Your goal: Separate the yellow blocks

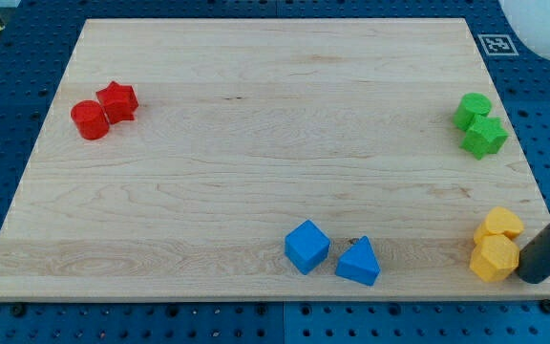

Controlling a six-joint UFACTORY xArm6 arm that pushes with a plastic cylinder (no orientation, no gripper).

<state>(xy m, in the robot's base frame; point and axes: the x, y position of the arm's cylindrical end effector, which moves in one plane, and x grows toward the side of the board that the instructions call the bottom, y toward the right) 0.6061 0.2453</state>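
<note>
Two yellow blocks sit touching at the board's bottom right corner: an upper rounded, heart-like one (pixel 499 225) and a lower hexagonal one (pixel 495 258). My dark rod comes in from the view's right edge, and my tip (pixel 531 277) rests just right of the lower yellow block, touching or almost touching it.
A red cylinder (pixel 90 119) and red star (pixel 118 101) touch at the upper left. A green cylinder (pixel 473 110) and green star (pixel 485 136) touch at the right. A blue cube (pixel 306 247) and blue triangle (pixel 359 262) lie at bottom centre. The wooden board's (pixel 256 143) right edge is close to the yellow blocks.
</note>
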